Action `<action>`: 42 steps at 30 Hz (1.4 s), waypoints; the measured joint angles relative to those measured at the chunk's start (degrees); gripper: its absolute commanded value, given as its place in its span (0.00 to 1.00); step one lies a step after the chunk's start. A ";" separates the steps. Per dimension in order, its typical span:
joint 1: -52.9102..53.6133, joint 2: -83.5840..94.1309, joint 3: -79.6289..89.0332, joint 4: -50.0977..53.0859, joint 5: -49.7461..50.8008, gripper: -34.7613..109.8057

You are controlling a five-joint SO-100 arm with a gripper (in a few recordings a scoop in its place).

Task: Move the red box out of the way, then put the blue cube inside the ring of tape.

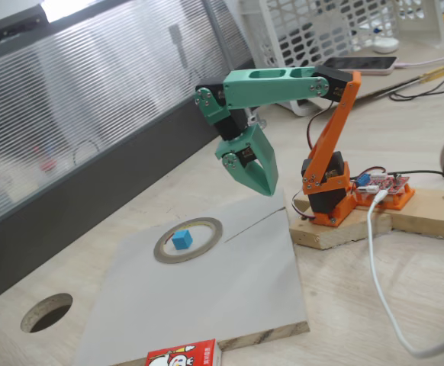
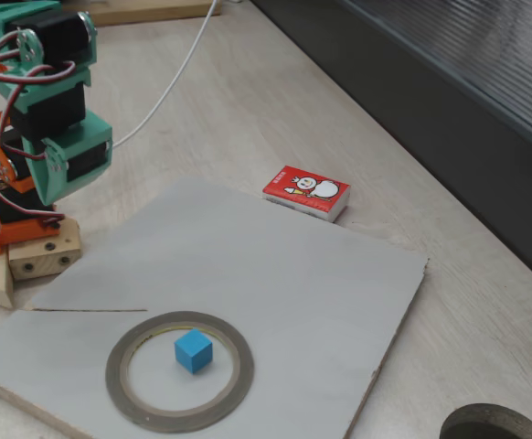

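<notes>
The blue cube (image 1: 181, 240) (image 2: 193, 351) rests inside the ring of tape (image 1: 161, 250) (image 2: 115, 370), which lies flat on a grey board (image 1: 207, 305) (image 2: 293, 293). The red box (image 1: 182, 354) (image 2: 306, 192) lies at the board's edge, well apart from the ring, with its cartoon face up. My teal gripper (image 1: 268, 187) (image 2: 54, 187) hangs in the air above the board's end nearest the arm's base, pointing down. Its fingers are together and hold nothing. It is clear of the ring and the cube.
A dark round hole (image 1: 46, 313) (image 2: 494, 425) is cut in the wooden tabletop beyond the board. The orange arm base (image 1: 325, 194) sits on a wooden block with a white cable (image 1: 374, 259) trailing off. A dark wall panel (image 1: 69, 206) borders the table.
</notes>
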 measured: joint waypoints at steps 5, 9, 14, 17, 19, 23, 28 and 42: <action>0.00 0.18 3.08 -2.02 0.09 0.25; 0.00 0.18 3.34 -2.29 0.09 0.25; 0.00 0.18 3.34 -2.29 0.09 0.25; 0.00 0.18 3.34 -2.29 0.09 0.25; 0.00 0.18 3.34 -2.29 0.09 0.25; 0.00 0.18 3.34 -2.29 0.09 0.25; 0.00 0.18 3.34 -2.29 0.09 0.25; -0.09 0.44 3.60 -2.29 0.09 0.25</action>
